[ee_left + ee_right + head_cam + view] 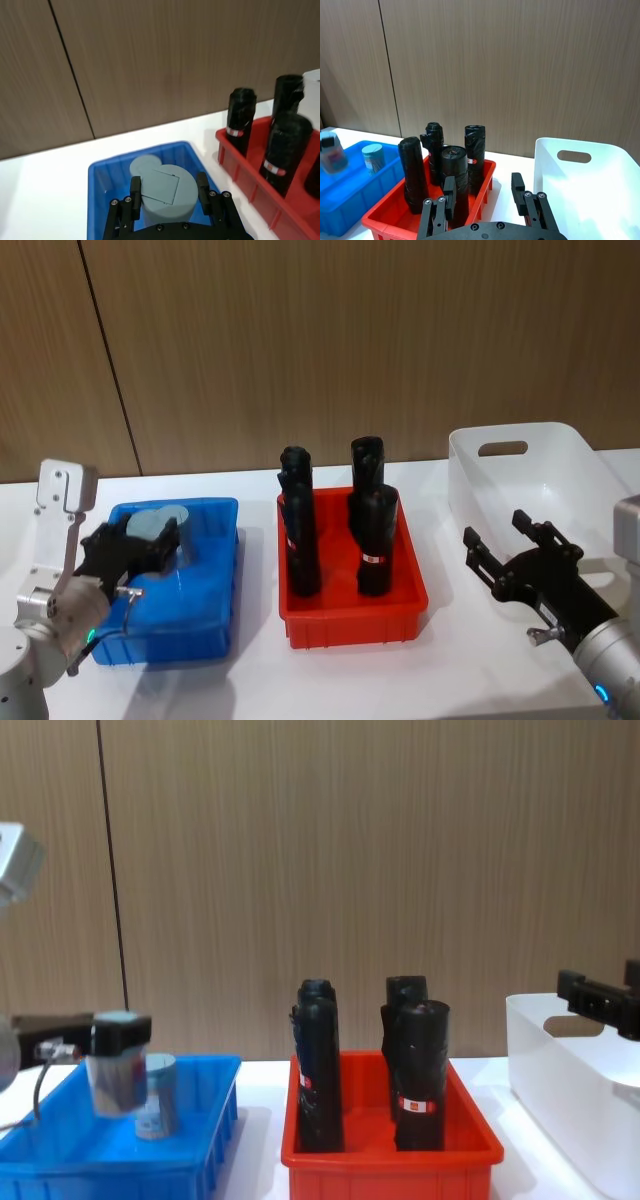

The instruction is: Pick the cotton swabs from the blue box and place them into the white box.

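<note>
Swab jar (161, 200) in L end effector (168, 181); chest view adds 2nd jar (157, 1098).

Upright cotton swabs (157, 1108) in blue box (120, 1178)

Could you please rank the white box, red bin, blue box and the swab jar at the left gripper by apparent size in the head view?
1. white box, though the frame edge cuts it.
2. red bin and blue box: they look alike, so unranked.
3. cotton swab jar, smallest.
</note>
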{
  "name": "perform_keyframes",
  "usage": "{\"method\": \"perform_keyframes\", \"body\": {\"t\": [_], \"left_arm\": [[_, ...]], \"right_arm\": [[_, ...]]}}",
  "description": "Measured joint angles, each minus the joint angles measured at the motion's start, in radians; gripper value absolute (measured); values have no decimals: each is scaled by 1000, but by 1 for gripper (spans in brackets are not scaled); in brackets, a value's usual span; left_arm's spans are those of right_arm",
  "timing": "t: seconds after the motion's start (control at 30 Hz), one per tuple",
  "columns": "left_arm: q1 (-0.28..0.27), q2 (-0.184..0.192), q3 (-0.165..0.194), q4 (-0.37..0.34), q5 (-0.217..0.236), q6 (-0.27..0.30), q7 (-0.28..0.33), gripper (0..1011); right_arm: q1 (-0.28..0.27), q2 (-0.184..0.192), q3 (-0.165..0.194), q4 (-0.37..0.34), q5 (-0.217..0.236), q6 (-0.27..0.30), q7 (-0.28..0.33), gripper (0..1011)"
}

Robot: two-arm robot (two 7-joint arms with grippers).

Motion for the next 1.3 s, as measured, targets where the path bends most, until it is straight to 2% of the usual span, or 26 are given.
{"method": "perform_keyframes", "body": {"t": [0.2, 0.43, 0.87, 1.1, 1.3], "left_arm": [[-5, 1, -1, -36, 17, -38, -42, 669], [-23, -3, -1, -65, 17, -55, -109, 668], [-63, -16, -2, -91, -48, -55, -268, 668], [-91, -25, -2, -85, -96, -37, -376, 668], [-112, -31, 1, -69, -120, -19, -452, 668]], "right_arm": [[0, 0, 0, 0, 0, 0, 0, 688], [0, 0, 0, 0, 0, 0, 0, 689], [0, 0, 0, 0, 0, 0, 0, 688], [0, 0, 0, 0, 0, 0, 0, 688], [0, 0, 0, 0, 0, 0, 0, 689]]}}
